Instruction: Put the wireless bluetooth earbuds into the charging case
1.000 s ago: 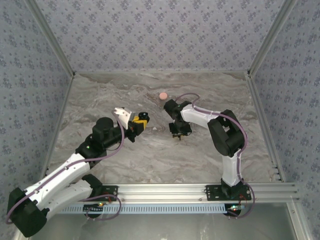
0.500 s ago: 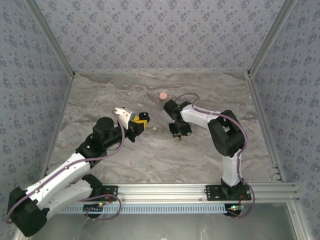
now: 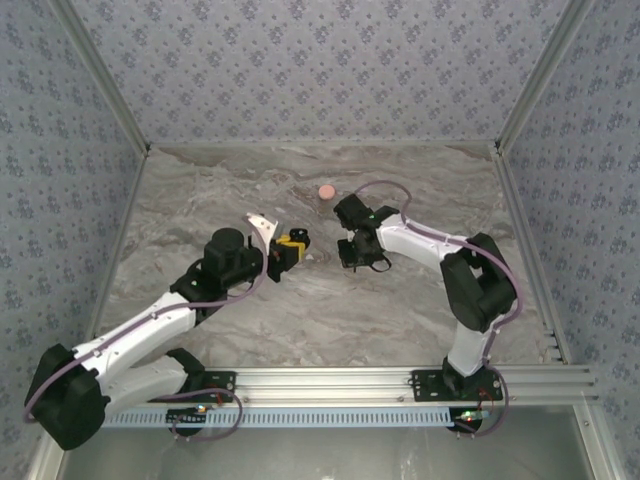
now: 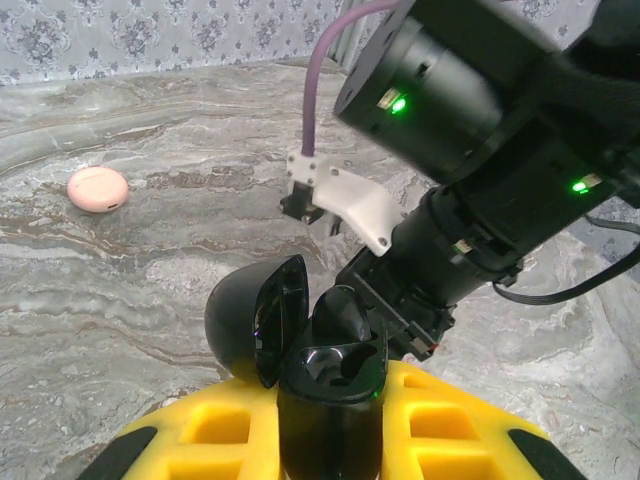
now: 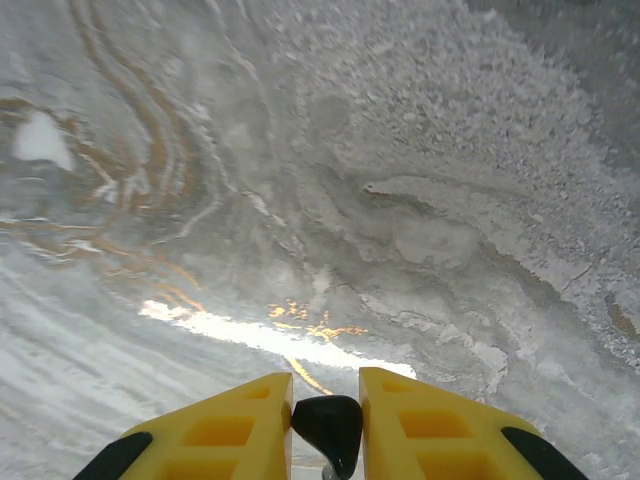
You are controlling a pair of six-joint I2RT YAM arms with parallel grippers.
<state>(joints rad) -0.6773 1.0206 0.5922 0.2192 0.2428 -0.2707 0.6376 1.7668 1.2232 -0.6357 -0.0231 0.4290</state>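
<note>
My left gripper (image 4: 330,392) is shut on the black charging case (image 4: 330,425), which stands upright between the yellow fingers with its lid (image 4: 255,318) swung open to the left. A dark rounded piece (image 4: 345,315) rises at the far side of the case's opening; whether it is an earbud I cannot tell. My right gripper (image 5: 325,420) is shut on a small black earbud (image 5: 328,422), held above bare marble. From above, the left gripper (image 3: 290,245) and right gripper (image 3: 362,256) face each other a short way apart at mid-table. The right arm's wrist (image 4: 450,230) looms just behind the case.
A round pink piece (image 3: 326,190) lies on the marble table (image 3: 300,320) behind both grippers, also far left in the left wrist view (image 4: 97,188). Patterned walls and metal rails enclose the table on all sides.
The left arm has swung right and forward, bringing the open case closer to the right gripper. The right arm has stretched out, its elbow moving right; its gripper stays nearly in place.
</note>
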